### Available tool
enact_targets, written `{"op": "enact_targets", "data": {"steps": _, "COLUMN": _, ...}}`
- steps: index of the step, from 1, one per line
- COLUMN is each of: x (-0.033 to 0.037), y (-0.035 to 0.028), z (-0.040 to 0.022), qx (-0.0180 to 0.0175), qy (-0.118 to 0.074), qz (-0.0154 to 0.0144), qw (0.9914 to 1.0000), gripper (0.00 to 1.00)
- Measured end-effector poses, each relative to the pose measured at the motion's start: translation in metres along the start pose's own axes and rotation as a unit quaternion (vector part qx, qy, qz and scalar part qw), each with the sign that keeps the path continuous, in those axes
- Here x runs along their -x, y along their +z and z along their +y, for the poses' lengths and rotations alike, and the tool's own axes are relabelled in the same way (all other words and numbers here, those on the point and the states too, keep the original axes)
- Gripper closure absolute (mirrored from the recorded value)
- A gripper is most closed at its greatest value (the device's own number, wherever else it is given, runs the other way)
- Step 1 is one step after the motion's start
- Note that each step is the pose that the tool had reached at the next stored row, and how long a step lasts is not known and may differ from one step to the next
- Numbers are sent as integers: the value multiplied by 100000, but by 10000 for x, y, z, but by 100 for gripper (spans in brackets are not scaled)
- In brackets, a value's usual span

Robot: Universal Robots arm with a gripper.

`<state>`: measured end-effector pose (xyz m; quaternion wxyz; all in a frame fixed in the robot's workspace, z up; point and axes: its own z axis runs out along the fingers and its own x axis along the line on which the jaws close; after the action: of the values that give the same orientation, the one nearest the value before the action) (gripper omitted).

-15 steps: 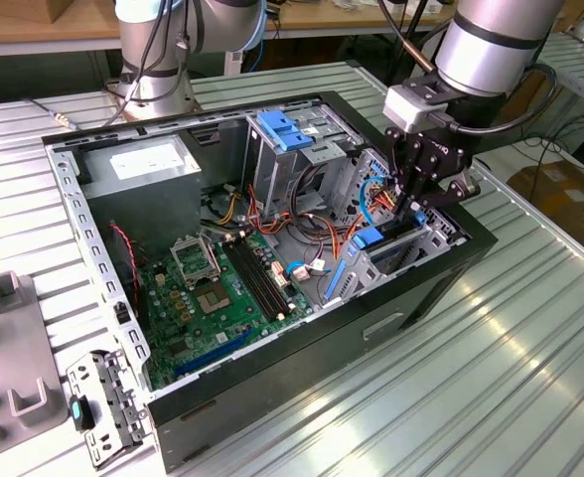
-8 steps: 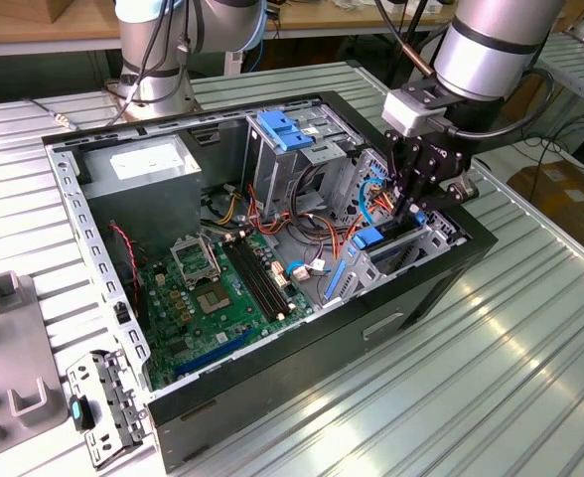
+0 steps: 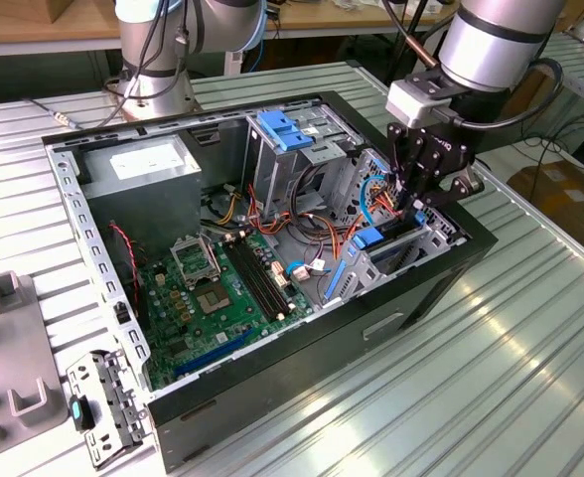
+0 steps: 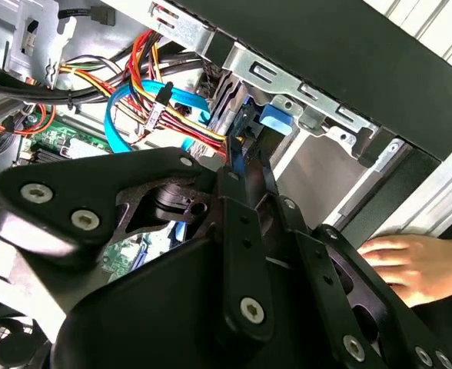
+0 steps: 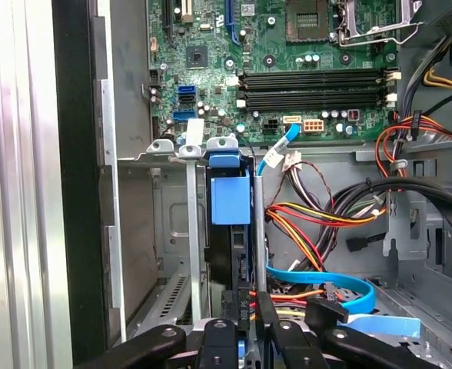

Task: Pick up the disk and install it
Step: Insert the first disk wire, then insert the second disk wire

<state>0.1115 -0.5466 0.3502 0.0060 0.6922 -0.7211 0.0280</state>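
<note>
The disk (image 5: 230,198) stands on edge in a slot of the metal drive cage (image 5: 191,223) at the front of the open computer case (image 3: 441,273). Its blue rail end (image 4: 276,119) faces out, and its dark body runs down between the cage walls. My gripper (image 5: 249,306) reaches into the cage from above, with the two black fingers (image 4: 245,181) still part open at the disk's thin rear edge. In the exterior view the gripper (image 3: 409,204) hangs over the case's right end, just above the blue rail (image 3: 369,238).
Orange, yellow and blue cables (image 5: 318,231) crowd beside the cage. The motherboard (image 3: 213,298), grey power-supply box (image 3: 148,164) and light-blue latch plate (image 3: 287,129) fill the case. A person's hand (image 4: 410,261) rests on the table, apart from the case. A metal bracket (image 3: 103,402) lies on the table.
</note>
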Motion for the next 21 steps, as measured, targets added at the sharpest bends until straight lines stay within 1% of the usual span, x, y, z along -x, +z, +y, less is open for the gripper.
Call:
{"op": "enact_targets", "data": {"steps": 2, "x": 0, "y": -5, "z": 0, "qx": 0, "qy": 2, "qz": 13, "qw": 100000, "gripper": 89}}
{"op": "enact_targets", "data": {"steps": 18, "x": -1, "y": -26, "z": -1, "qx": 1, "qy": 1, "qz": 18, "qw": 100000, "gripper": 89}}
{"op": "enact_targets", "data": {"steps": 21, "x": -3, "y": -27, "z": 35, "qx": 1, "qy": 5, "qz": 23, "qw": 100000, "gripper": 89}}
